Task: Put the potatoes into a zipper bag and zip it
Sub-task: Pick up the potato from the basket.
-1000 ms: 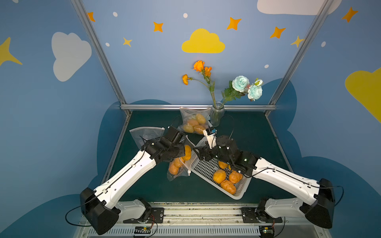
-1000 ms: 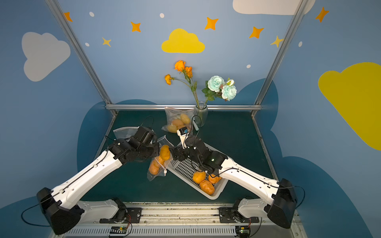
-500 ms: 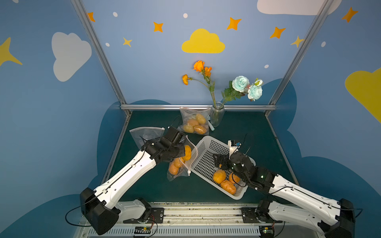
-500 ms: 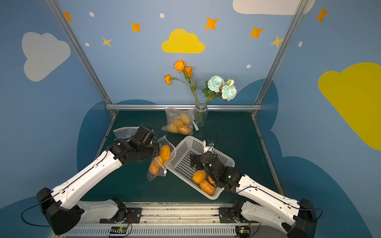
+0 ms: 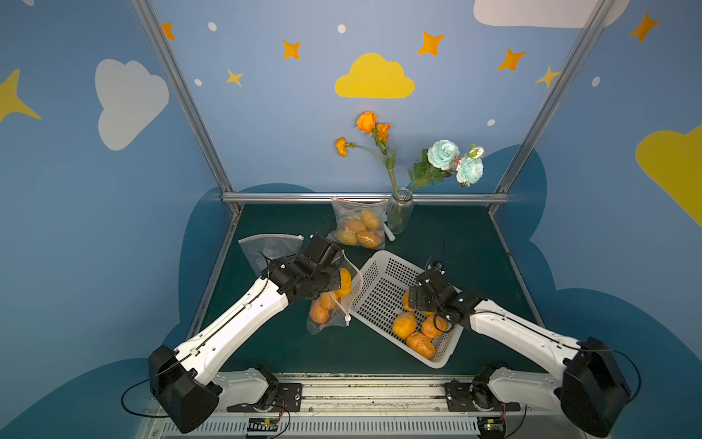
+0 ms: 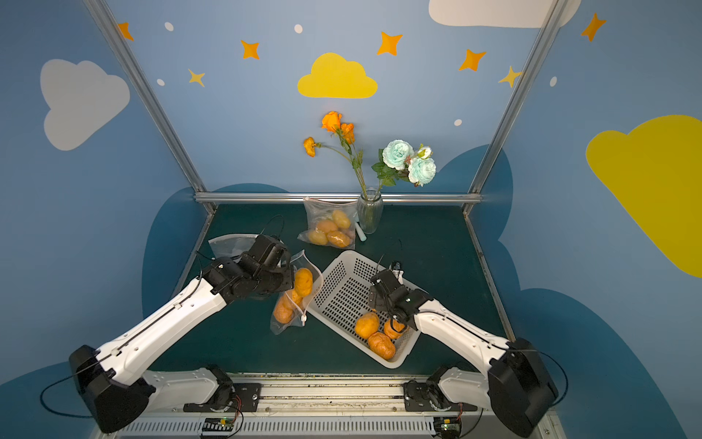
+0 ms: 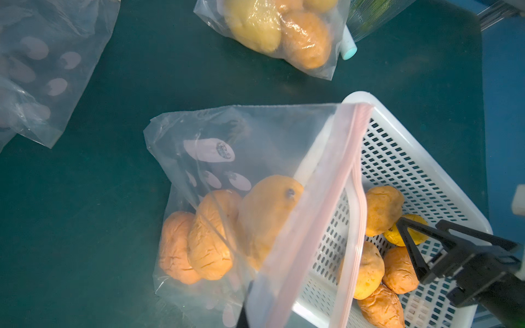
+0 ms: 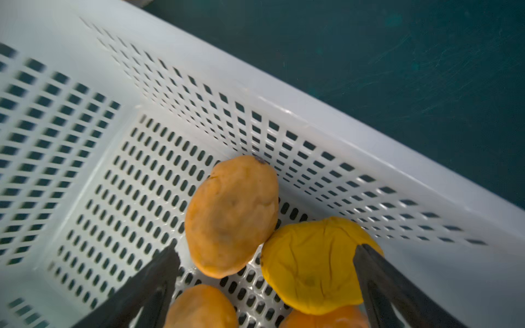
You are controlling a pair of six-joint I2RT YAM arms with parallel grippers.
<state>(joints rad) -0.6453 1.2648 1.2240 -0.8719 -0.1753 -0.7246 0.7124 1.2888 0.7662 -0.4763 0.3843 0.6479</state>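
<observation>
In the left wrist view, the clear zipper bag (image 7: 255, 136) hangs with its pink zip strip (image 7: 326, 204) open, and three wrinkled orange potatoes (image 7: 210, 235) lie inside. My left gripper (image 7: 247, 309) is shut on the bag's rim. In both top views the bag (image 5: 330, 308) (image 6: 292, 304) leans against the white basket (image 5: 380, 289). Several potatoes (image 5: 403, 325) lie in the basket's near end. My right gripper (image 8: 265, 251) is open just above them, its fingers either side of an orange potato (image 8: 231, 215) and a yellow potato (image 8: 309, 264), holding nothing.
A filled bag of potatoes (image 5: 357, 228) lies at the back beside a glass vase of flowers (image 5: 399, 211) and a small white tube (image 5: 389, 232). An empty clear bag (image 5: 266, 247) lies at the left, behind my left arm. Metal rails edge the green table.
My right gripper has pulled back from the bag's mouth to the potatoes in the basket's near end and opened wider. The left gripper has kept hold of the bag.
</observation>
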